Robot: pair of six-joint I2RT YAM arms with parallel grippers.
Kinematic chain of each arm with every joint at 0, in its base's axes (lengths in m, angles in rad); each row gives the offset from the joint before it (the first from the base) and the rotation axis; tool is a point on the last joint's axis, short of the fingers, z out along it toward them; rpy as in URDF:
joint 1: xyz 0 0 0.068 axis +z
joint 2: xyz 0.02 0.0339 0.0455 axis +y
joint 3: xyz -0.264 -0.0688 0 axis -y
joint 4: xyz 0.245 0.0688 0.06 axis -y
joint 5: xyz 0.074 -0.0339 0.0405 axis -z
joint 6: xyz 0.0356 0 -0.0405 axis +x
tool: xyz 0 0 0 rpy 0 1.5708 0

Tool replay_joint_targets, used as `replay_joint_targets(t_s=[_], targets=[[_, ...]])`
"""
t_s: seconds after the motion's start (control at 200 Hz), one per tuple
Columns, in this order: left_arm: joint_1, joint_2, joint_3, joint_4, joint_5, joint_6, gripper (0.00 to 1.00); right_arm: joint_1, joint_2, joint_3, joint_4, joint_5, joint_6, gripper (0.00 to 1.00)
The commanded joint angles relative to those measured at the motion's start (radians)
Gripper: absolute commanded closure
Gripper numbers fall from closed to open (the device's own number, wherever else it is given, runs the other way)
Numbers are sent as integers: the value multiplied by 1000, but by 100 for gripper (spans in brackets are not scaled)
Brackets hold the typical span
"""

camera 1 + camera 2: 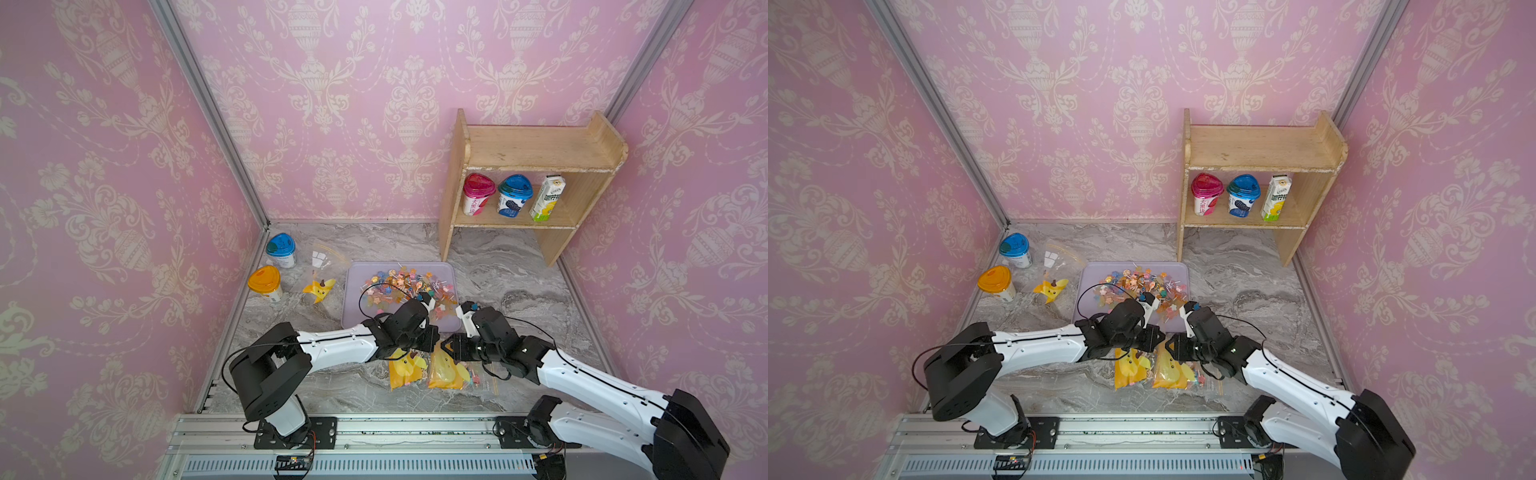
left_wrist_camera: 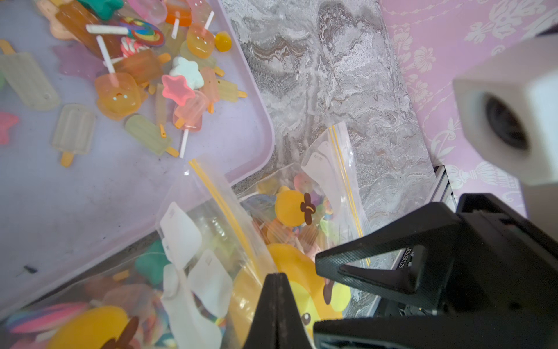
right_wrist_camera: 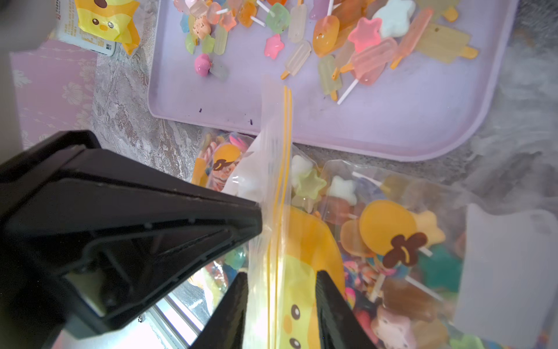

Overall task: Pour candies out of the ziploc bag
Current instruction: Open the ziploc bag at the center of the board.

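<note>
Closest to the left wrist lens, I see the left gripper (image 2: 273,282) pinched tight on a yellow-zipped edge of the ziploc bag (image 2: 208,217). A zip edge also runs between the fingers of the right gripper (image 3: 267,247), which stand narrowly apart. I read the bag resting on the marble table (image 1: 519,270) just beside the lilac tray (image 1: 353,316); candies (image 1: 401,284) are heaped on that tray, more sit inside the bag.

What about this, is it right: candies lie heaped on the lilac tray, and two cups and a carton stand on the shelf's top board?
Wrong board. The candies do lie heaped on the lilac tray, but the pink-lidded cup, blue-lidded cup and carton stand on the lower board of the wooden shelf, as both top views show.
</note>
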Motion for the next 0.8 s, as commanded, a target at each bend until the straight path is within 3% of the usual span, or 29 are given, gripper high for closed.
replay_joint_targets(t_s=[0.0,0.45,0.796], targets=[[8,-30,-14,1,8,14,100,9,28,33,34,-10,-24,61],[7,-57,-33,7,2,16,100,8,120,31,97,-13,-11,67],[7,-64,-35,-17,-14,25,100,9,135,35,101,-1,-4,87]])
